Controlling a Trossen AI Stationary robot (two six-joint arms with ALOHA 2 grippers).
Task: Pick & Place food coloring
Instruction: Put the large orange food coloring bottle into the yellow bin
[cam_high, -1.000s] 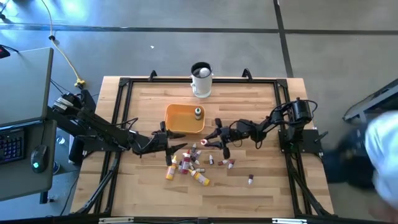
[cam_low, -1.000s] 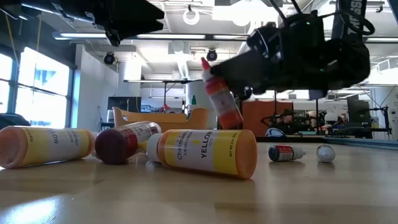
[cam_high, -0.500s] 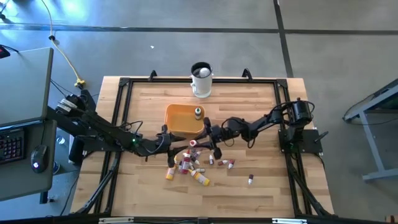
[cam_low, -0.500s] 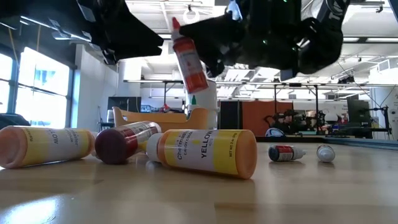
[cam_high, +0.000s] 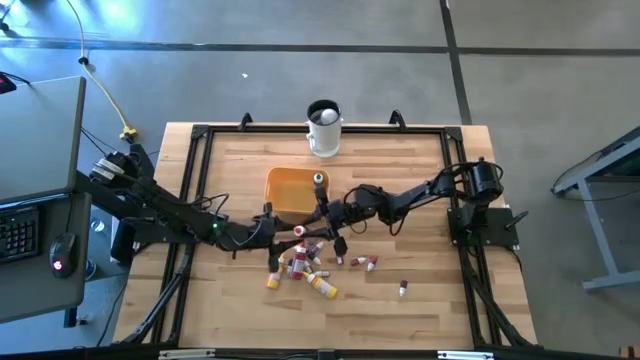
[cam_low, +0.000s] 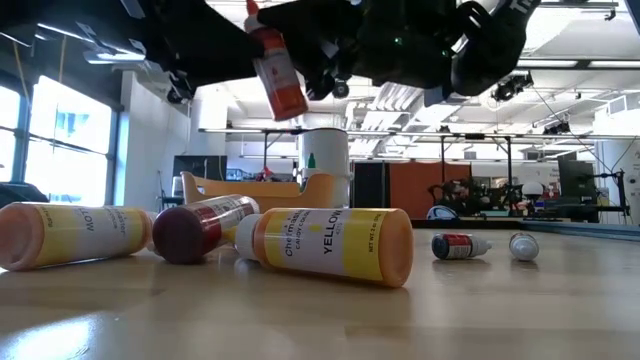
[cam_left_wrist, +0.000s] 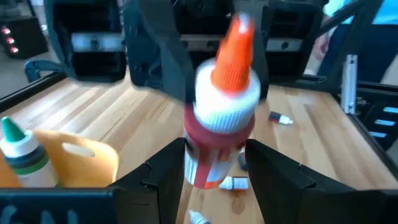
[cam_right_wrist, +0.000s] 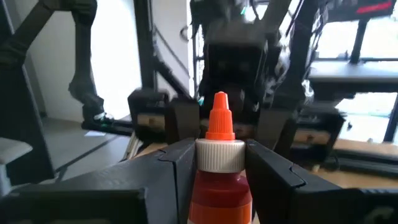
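Note:
A red food coloring bottle (cam_high: 299, 231) with an orange cap and white collar is up in the air beside the orange bowl (cam_high: 283, 190). My right gripper (cam_high: 318, 222) is shut on it. It shows tilted in the low view (cam_low: 275, 70). My left gripper (cam_high: 283, 222) faces it from the table's left, open, with its fingers (cam_left_wrist: 163, 177) on either side of the bottle's lower body (cam_left_wrist: 214, 158). Several more bottles (cam_high: 300, 265) lie on their sides on the wood. A green-capped bottle (cam_high: 319, 181) stands in the bowl. My right gripper (cam_right_wrist: 217, 163) pinches the red bottle between its two fingers, on the body just under the white collar (cam_right_wrist: 219, 186). It comes roughly level from the table's right. The bottle is lifted clear, cap upward and tilted. My left gripper (cam_left_wrist: 216, 177) flanks the bottle's lower body; whether its fingers touch, I cannot tell.
A white mug (cam_high: 323, 128) stands at the table's far edge. A yellow bottle (cam_low: 325, 245) and a red-capped one (cam_low: 195, 228) lie close to the low camera. One small bottle (cam_high: 403, 289) lies apart toward the near right. Black frame rails (cam_high: 195, 150) border the table.
My right gripper has carried the red bottle toward the table's left and upward, ending in front of my left gripper. My left gripper has barely moved. The bottles on the table have stayed where they were.

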